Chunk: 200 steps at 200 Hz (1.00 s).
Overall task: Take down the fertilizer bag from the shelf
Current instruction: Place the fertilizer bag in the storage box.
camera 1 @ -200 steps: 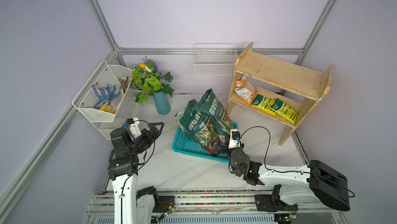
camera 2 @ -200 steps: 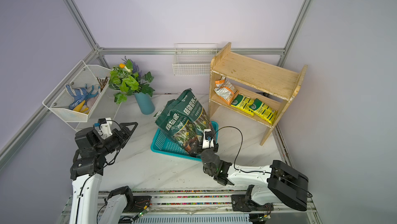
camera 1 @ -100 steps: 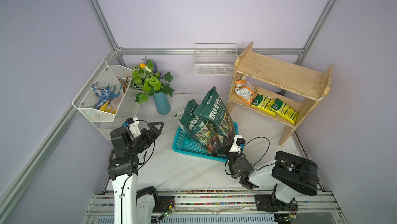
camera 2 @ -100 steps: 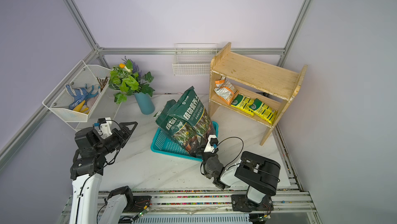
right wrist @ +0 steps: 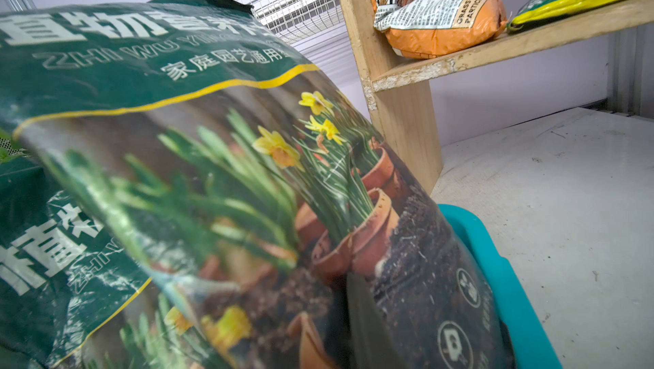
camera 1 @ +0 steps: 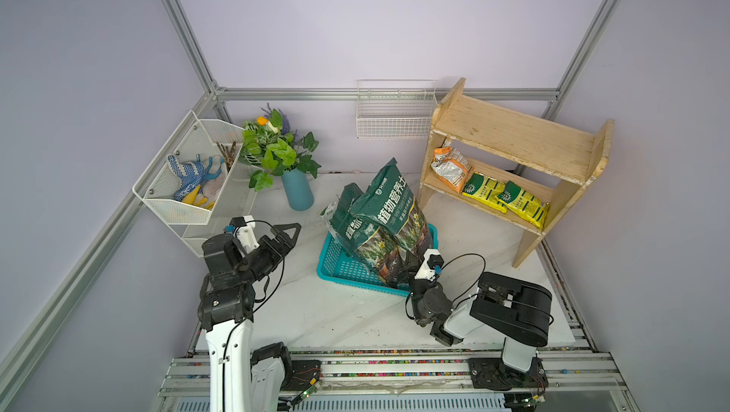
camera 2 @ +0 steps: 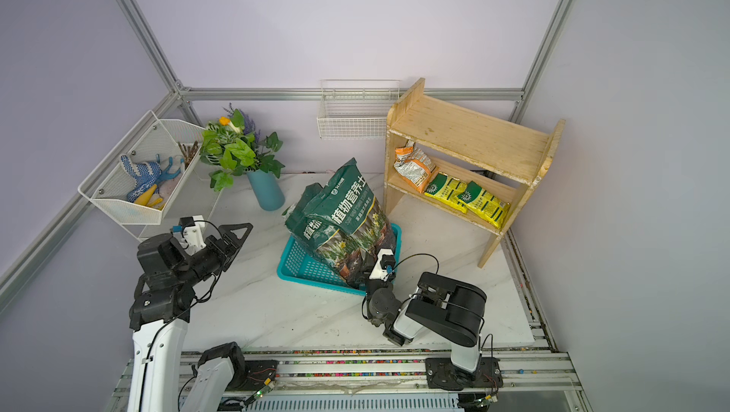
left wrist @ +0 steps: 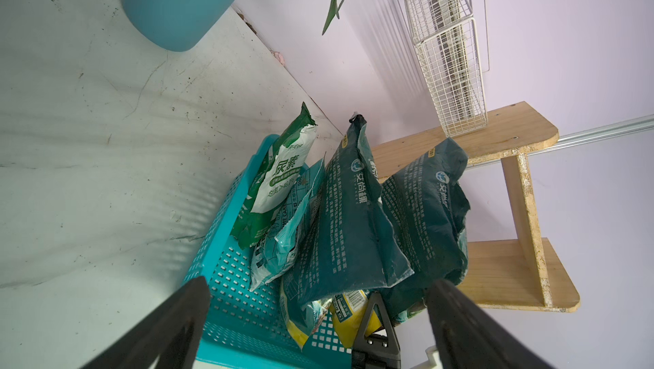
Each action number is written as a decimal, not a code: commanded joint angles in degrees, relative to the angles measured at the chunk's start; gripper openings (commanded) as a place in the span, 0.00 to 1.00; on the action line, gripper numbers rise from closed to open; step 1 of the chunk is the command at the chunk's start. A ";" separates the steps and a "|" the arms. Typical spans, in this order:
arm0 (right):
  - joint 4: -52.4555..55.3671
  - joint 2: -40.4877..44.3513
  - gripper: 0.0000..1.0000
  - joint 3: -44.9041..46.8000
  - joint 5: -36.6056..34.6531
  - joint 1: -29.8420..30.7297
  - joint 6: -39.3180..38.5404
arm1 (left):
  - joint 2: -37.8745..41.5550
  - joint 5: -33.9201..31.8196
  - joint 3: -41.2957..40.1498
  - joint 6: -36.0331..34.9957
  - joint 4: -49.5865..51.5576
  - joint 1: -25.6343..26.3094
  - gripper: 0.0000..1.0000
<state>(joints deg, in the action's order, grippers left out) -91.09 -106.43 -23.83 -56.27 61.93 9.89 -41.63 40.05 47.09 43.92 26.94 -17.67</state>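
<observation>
A large dark green fertilizer bag [camera 1: 389,212] [camera 2: 347,208] [right wrist: 247,172] stands tilted in the teal basket [camera 1: 339,268] [camera 2: 300,268] [right wrist: 513,296], leaning against a second green bag. My right gripper [camera 1: 407,270] [camera 2: 365,272] is shut on its lower edge. One finger [right wrist: 364,332] presses the bag's front and the other is hidden behind it. The wooden shelf [camera 1: 513,133] [camera 2: 470,133] [right wrist: 400,109] stands at the back right, its top board bare. My left gripper [camera 1: 286,234] [camera 2: 237,232] [left wrist: 318,284] hangs open left of the basket, holding nothing.
An orange bag [camera 1: 450,165] and two yellow-green bags [camera 1: 505,196] lie on the shelf's lower board. Smaller bags [left wrist: 279,187] fill the basket's far side. A blue vase with a plant [camera 1: 296,193], a wall basket with gloves [camera 1: 189,181] and a wire basket [camera 1: 395,114] line the back.
My right arm's rear links have swung in toward the basket while the gripper stayed at the bag's base. The green bag now stands a little more upright. The left arm has not moved.
</observation>
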 commanded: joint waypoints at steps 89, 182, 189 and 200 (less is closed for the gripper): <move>7.36 0.82 0.73 1.45 -5.54 14.57 -11.85 | -0.03 -0.22 -0.83 -0.08 -1.10 -0.43 1.00; 55.82 45.60 0.76 -4.35 3.38 15.60 -1.57 | -0.39 0.02 -0.74 -0.15 -0.85 -0.44 1.00; 56.26 47.71 0.77 -4.40 3.94 15.68 -2.18 | -0.39 0.02 -0.72 -0.20 -0.84 -0.44 1.00; 55.63 50.37 0.79 -4.16 3.53 15.58 -2.50 | -0.39 0.09 -0.73 -0.15 -0.86 -0.43 1.00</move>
<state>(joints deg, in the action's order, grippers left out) -47.72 -60.73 -27.49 -56.49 77.38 5.67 -42.11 40.03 47.09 43.90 26.89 -17.67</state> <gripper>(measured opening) 0.772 0.997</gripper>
